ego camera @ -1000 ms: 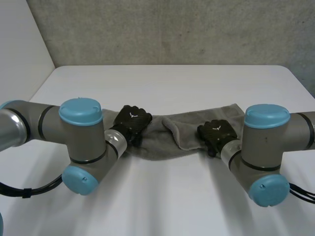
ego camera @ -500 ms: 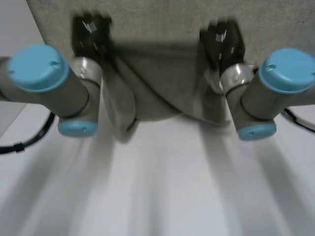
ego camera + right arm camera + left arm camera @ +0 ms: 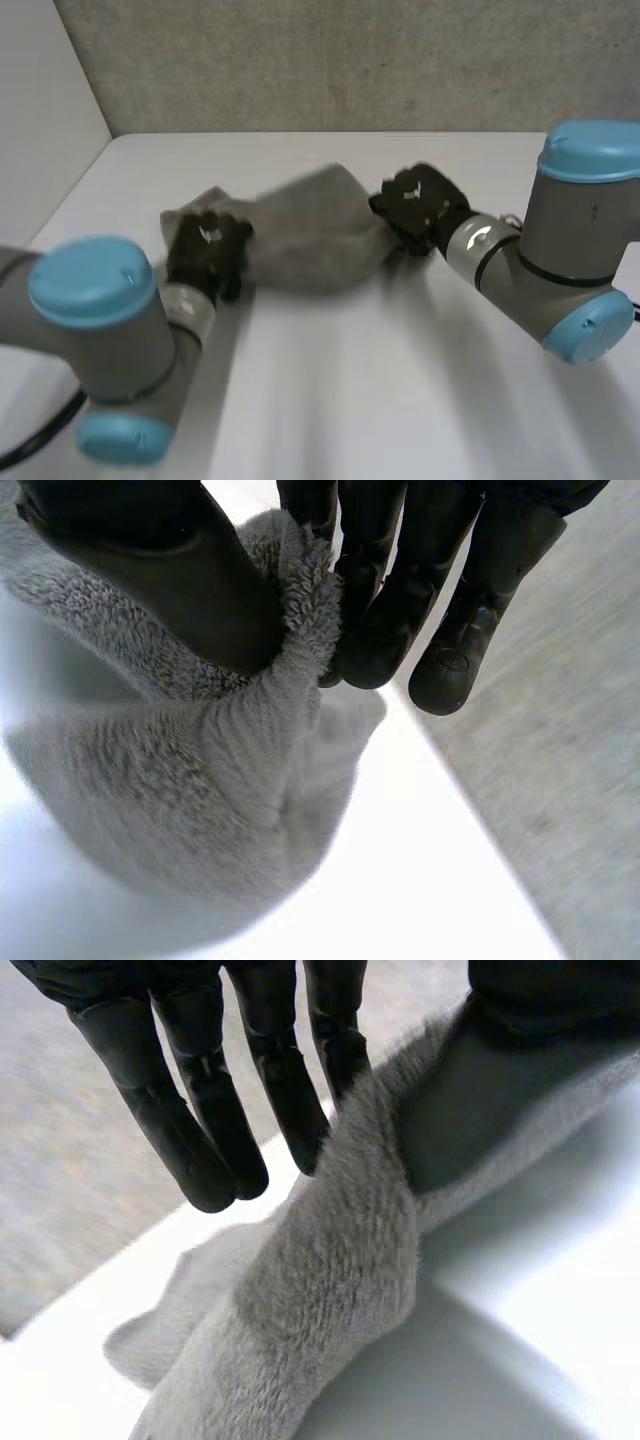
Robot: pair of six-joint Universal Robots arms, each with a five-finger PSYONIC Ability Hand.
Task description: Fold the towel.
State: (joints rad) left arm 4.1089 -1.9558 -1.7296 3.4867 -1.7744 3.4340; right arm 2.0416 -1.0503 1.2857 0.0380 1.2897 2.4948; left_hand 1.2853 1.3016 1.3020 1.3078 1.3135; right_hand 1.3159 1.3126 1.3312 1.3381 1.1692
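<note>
The grey towel (image 3: pixel 305 235) hangs bunched between my two hands, just above the white table (image 3: pixel 350 390). My left hand (image 3: pixel 205 255) holds its left end. In the left wrist view the towel (image 3: pixel 330 1290) runs up between the thumb and the straight fingers (image 3: pixel 200 1110), which pinch it. My right hand (image 3: pixel 415 205) holds the right end. There the thumb (image 3: pixel 170 570) and curled fingers (image 3: pixel 390 610) clamp a fold of towel (image 3: pixel 200 770). The cloth sags in a rounded pouch between the hands.
A grey wall (image 3: pixel 350 60) rises behind the table's far edge. A pale side wall (image 3: pixel 40 110) stands at the left. Bare white tabletop (image 3: pixel 380 330) lies in front of the hands, between both arms.
The towel lay stretched on the table under both hands. Both hands raised it high, then came down with it, and it now hangs bunched between them.
</note>
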